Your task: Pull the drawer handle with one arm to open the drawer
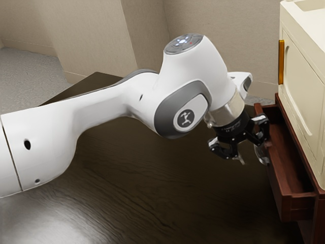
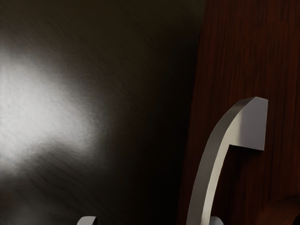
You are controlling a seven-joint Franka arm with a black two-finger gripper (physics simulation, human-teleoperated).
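Observation:
The gripper (image 1: 252, 158) stands open at the front of the dark red wooden drawer (image 1: 278, 175), which is pulled partway out with its inside showing. A curved silver handle (image 1: 261, 153) on the drawer front is by the gripper's drawer-side finger, partly hidden. In the wrist view the handle (image 2: 213, 164) arches out from the drawer front (image 2: 234, 51). The tips of the gripper (image 2: 152, 221) are far apart there, one beside the handle and partly behind it, the other well away over the table.
A cream cabinet (image 1: 304, 86) with an orange-yellow handle (image 1: 281, 62) rises above the drawer at the exterior view's right. The dark wooden table (image 1: 152, 178) extends beneath the arm. Beige walls (image 1: 223, 30) stand behind.

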